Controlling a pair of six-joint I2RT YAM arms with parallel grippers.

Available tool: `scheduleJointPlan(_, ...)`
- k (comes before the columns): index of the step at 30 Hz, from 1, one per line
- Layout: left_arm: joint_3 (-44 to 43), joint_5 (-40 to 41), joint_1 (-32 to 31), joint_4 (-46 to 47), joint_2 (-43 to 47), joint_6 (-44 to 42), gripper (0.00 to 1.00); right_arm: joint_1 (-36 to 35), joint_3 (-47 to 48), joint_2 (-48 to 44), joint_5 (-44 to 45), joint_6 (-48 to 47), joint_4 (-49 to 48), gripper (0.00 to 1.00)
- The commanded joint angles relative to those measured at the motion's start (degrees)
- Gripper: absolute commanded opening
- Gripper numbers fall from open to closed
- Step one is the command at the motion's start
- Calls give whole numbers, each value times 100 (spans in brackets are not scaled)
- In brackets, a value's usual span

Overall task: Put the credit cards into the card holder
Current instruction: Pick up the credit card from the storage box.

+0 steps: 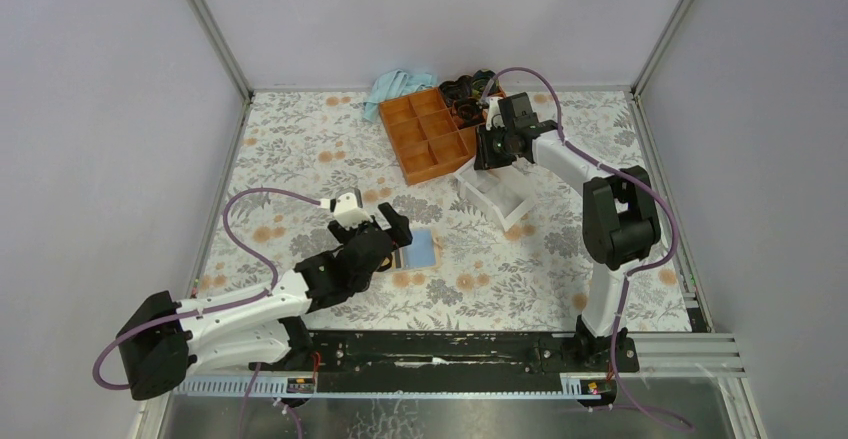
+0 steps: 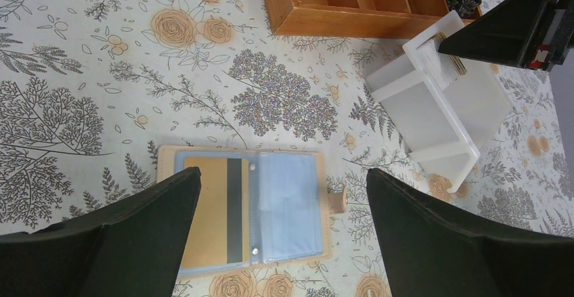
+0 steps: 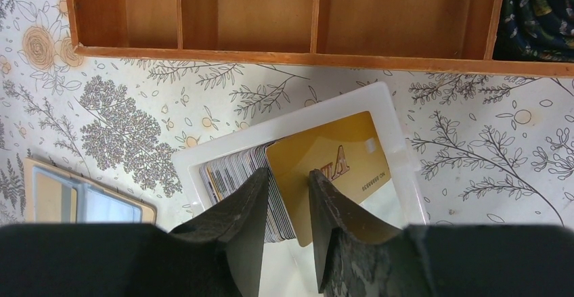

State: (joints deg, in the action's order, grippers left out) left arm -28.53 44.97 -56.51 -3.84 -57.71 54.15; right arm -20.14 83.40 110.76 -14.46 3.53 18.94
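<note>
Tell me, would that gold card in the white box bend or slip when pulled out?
Probably stiff: the gold card stands flat and straight. Likely slippery, since its face looks glossy. Being thin and closely packed, it may drag neighbouring cards along.

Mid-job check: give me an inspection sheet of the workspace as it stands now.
Surface: floral tablecloth, flat.
Job's things: card holder lies open, a striped gold card in one pocket; stack of cards stands in a white box, front gold card leaning.
Clutter: orange tray, blue cloth, dark patterned item, all at the far edge.
Grippers: left gripper open above the card holder; right gripper part open, astride the front gold card's edge.
Cables: purple cables loop from both arms.
Surroundings: grey walls; nothing else seen.
</note>
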Motion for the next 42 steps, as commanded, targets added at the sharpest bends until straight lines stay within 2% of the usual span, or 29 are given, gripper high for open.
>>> scheduleJointPlan(1,-195,84,42,250,-46,-133,100,-9,229,-316,-81,73,138,35)
scheduleJointPlan(18,-231,51,37,250,-53,-122,100,-5,310,-428,-158,93,213,35)
scheduleJointPlan(25,-232,38,39,240,-41,-115,100,-6,323,-390,-169,108,238,23)
scheduleJointPlan(42,-277,55,39,224,-51,-106,100,-7,373,-509,152,95,280,9)
